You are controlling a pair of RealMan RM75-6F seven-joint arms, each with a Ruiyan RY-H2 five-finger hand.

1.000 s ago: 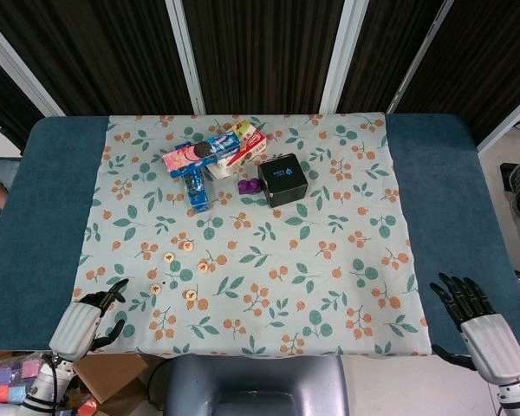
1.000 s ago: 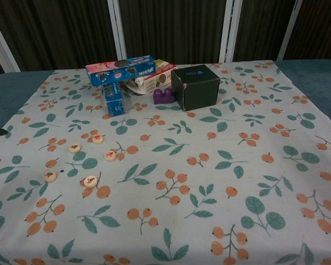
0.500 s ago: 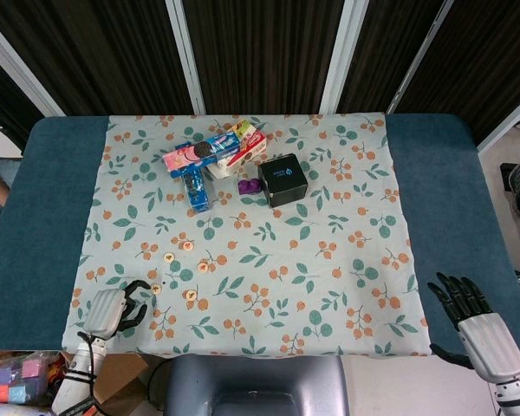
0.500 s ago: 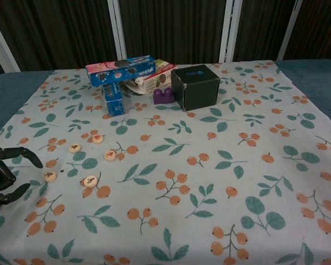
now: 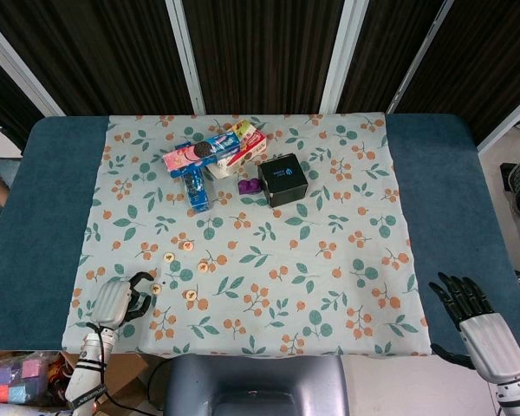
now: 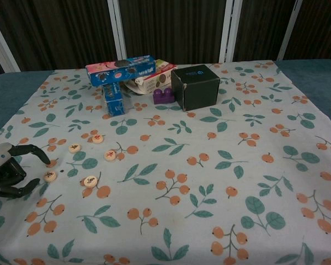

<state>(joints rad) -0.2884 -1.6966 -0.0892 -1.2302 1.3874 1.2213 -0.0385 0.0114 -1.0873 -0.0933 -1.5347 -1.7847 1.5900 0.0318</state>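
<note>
My left robot hand [image 5: 117, 301] has come in from the near left edge of the bench [image 5: 43, 217] over the last second and now sits low on the floral cloth [image 5: 329, 286], fingers curled but apart, holding nothing. In the chest view its dark fingertips [image 6: 43, 158] arch just beside the nearest small round cream wooden disc [image 6: 49, 176], not yet touching it as far as I can tell. I judge this as the approach to a pick, with the pinch not yet made. Four more such discs [image 6: 90, 181] lie scattered close by. My right robot hand [image 5: 477, 325] has barely shifted: it hangs off the near right corner, fingers spread, empty. The black cube box [image 5: 282, 179] and the blue biscuit packet [image 5: 201, 152] stand undisturbed at the far side.
</note>
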